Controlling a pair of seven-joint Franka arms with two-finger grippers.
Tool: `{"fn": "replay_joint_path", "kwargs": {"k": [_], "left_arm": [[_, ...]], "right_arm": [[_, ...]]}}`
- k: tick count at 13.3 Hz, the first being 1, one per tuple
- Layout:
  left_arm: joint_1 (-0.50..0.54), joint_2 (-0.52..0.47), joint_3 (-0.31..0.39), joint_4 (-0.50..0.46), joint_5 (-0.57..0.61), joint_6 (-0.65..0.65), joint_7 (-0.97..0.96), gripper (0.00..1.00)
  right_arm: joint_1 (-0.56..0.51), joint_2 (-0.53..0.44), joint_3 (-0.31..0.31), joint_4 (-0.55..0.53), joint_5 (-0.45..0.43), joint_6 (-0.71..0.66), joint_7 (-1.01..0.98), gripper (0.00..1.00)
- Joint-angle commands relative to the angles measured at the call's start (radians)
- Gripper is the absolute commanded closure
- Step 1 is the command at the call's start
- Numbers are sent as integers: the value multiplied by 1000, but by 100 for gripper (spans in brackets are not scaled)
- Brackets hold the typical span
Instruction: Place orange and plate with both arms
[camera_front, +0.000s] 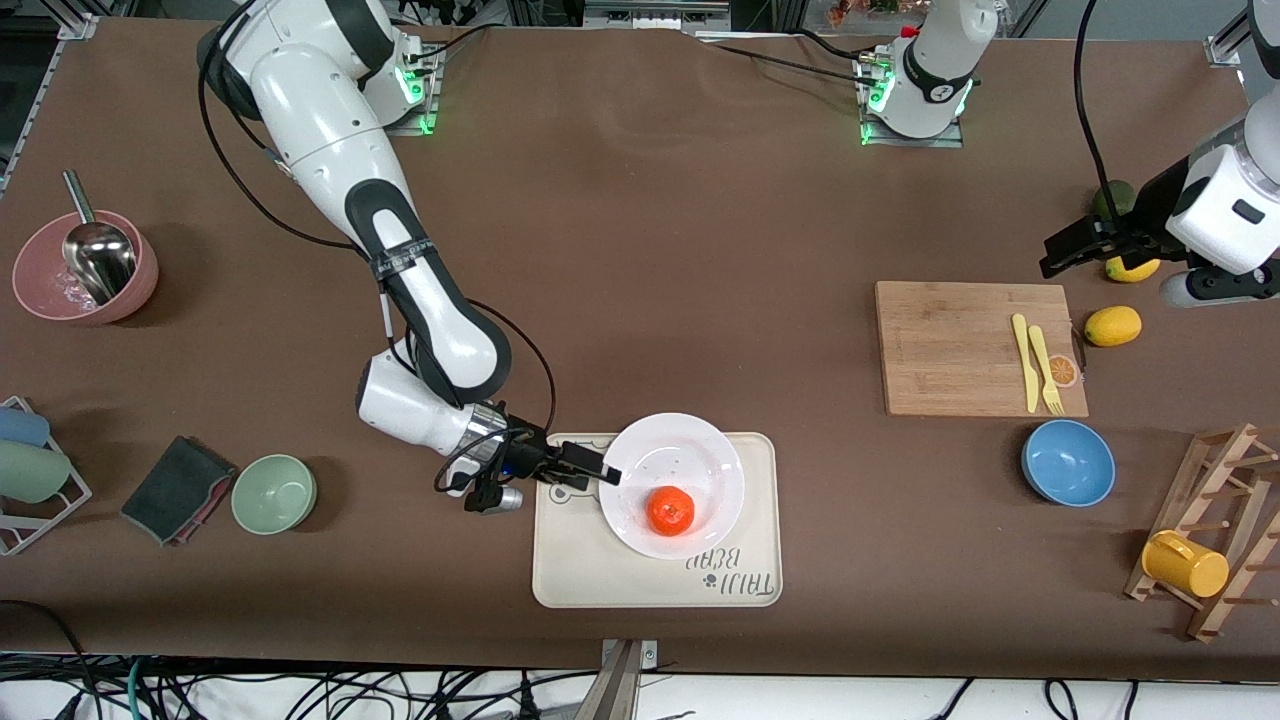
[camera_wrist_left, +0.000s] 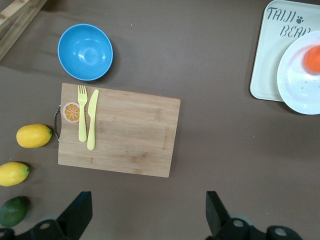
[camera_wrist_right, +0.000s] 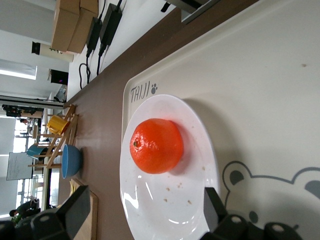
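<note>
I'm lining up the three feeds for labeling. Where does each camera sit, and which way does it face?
Front view: high across the table, facing both arm bases; right gripper at the plate.
Left wrist view: looks down on the cutting board, open jaws showing.
Right wrist view: low, faces the orange, open jaws showing.
All share plate and orange.

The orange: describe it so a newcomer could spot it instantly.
Find the cream bear-printed tray at the table edge nearest the front camera; a white plate sits on it. The orange lies on that plate, small, round and red-orange, unlike the yellow oval lemons.
</note>
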Motion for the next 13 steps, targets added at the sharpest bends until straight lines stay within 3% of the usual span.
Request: {"fn": "replay_joint_path", "kwargs": {"k": [1, 3, 5, 8, 13], "left_arm": [[-10, 13, 5, 26, 11, -5, 18, 0], [-11, 13, 5, 28, 14, -5, 18, 0], [-13, 13, 3, 28, 14, -5, 19, 0], [-13, 13, -1, 28, 17, -5, 19, 0], [-11, 13, 0, 28, 16, -5, 19, 0]], "right_arm": [[-6, -144, -66, -154, -90, -120, 2, 0], [-6, -224, -145, -225, -232, -297, 2, 0], [-4, -267, -245, -231, -367, -500, 4, 0], [-4, -307, -346, -223, -570, -690, 4, 0], [-1, -359, -498, -222, -690, -850, 4, 0]]}}
